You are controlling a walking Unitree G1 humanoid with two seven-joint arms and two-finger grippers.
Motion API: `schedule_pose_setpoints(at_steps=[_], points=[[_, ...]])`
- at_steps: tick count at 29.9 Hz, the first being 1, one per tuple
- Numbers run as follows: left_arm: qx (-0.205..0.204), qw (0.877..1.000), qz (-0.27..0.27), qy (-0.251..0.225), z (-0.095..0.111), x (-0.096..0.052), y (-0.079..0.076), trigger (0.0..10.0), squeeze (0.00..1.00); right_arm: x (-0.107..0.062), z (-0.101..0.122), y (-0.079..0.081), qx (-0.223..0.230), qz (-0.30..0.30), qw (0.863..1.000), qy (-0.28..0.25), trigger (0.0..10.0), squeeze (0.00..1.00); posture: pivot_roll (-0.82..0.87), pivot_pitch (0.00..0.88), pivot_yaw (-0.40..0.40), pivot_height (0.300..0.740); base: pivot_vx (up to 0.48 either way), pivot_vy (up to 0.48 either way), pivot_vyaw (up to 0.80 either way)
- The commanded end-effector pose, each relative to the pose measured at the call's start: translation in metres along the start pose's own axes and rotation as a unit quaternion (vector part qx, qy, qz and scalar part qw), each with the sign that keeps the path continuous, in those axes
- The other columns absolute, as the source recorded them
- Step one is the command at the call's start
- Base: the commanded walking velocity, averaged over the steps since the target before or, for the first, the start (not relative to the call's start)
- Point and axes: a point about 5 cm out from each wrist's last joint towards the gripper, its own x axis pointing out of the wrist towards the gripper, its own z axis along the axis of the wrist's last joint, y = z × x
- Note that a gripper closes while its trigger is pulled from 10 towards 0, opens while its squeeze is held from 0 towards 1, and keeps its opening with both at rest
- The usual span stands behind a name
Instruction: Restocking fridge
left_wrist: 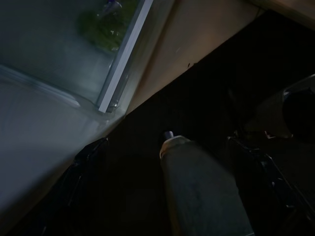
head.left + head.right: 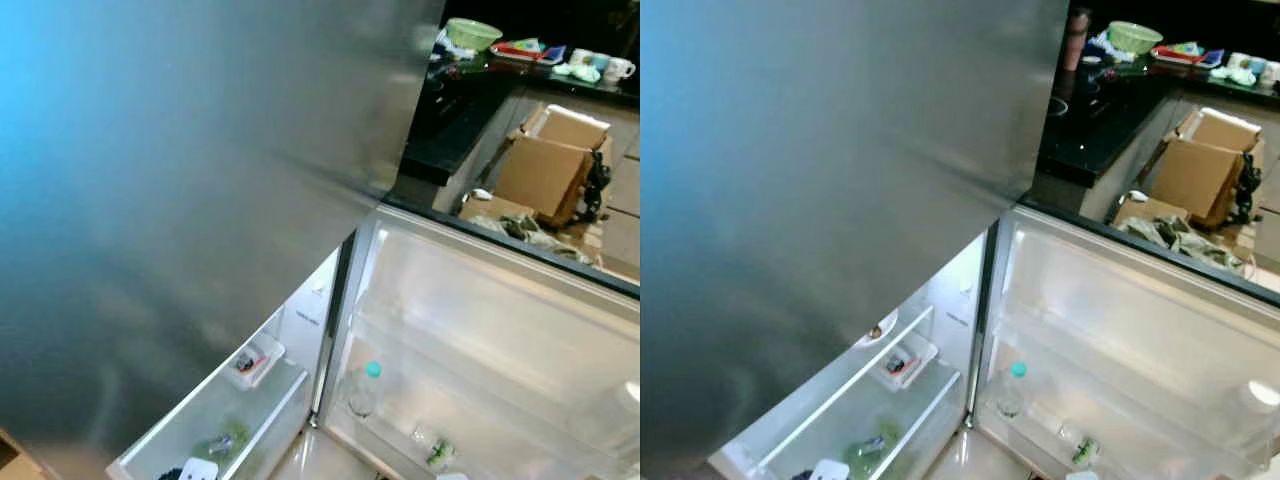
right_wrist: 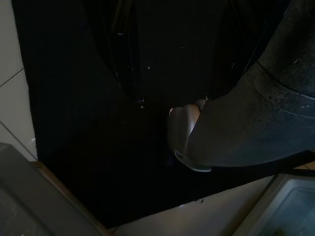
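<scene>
Right now your fridge (image 2: 1120,330) stands open below you, one teal-capped bottle (image 2: 1012,388) upright in its door shelf, one small white tray (image 2: 902,362) on an inner shelf, one steel door (image 2: 180,180) across your view. One green bowl (image 2: 1134,36) sits on the counter (image 2: 1095,120). Both arms hang low in shadow; both claws are open
</scene>
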Motion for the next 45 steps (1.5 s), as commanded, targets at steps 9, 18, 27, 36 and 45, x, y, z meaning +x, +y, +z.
schedule_pose_setpoints(at_steps=[9,18,27,36,45], points=[[-0.035,0.999,-0.006,0.022,-0.0167,-0.0049,0.0027,10.0,0.00,-0.0019,-0.0045,-0.0040,0.005,-0.005,1.000,0.006,10.0,0.00,-0.03,0.000,-0.004,0.740,0.000,-0.391,0.00],[-0.042,0.999,0.000,0.019,-0.0155,-0.0047,0.0036,10.0,0.00,-0.0018,-0.0057,-0.0028,0.006,0.001,1.000,0.011,10.0,0.00,-0.03,0.000,-0.004,0.740,0.000,0.000,-0.44],[-0.039,0.999,-0.001,0.020,-0.0158,-0.0046,0.0029,10.0,0.00,-0.0020,-0.0073,-0.0026,0.008,0.003,1.000,0.014,10.0,0.00,-0.04,0.000,-0.003,0.740,0.000,0.000,-0.79],[-0.038,0.999,-0.002,0.020,-0.0156,-0.0044,0.0024,10.0,0.00,-0.0018,-0.0078,-0.0014,0.008,0.007,1.000,0.014,10.0,0.00,-0.03,0.000,-0.004,0.740,0.000,0.000,-0.79],[-0.035,0.999,-0.004,0.021,-0.0162,-0.0047,0.0025,10.0,0.00,-0.0018,-0.0061,-0.0022,0.005,0.006,1.000,0.011,10.0,0.00,-0.03,0.000,-0.004,0.740,0.000,0.000,-0.79]])
